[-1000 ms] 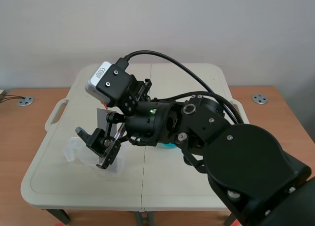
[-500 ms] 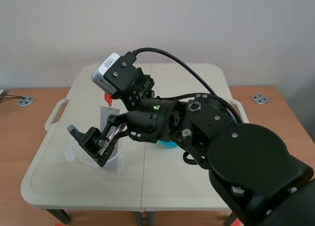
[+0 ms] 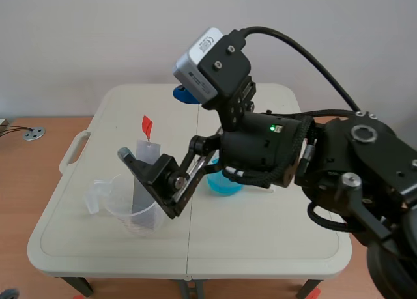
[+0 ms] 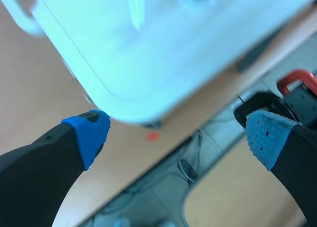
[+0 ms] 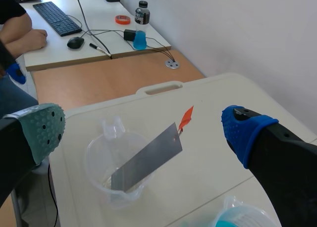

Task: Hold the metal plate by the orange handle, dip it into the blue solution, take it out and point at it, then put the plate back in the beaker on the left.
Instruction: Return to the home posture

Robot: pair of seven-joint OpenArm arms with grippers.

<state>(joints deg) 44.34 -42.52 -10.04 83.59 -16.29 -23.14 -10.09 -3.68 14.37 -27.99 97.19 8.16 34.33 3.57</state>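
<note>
Near beaker [image 5: 99,160], right fingers [image 5: 44,130] wide apart

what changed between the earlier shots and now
The right gripper, open, drew back from the clear plastic beaker toward the right and rose, and its arm lifted with it. The grey metal plate with the orange handle stayed leaning in that beaker. The beaker and the container of blue solution did not move.

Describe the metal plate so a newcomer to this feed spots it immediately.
On the cream table, find the clear beaker on the left. Leaning inside it is a flat grey metal plate, the only thing there with a small orange tab at its upper end.
</note>
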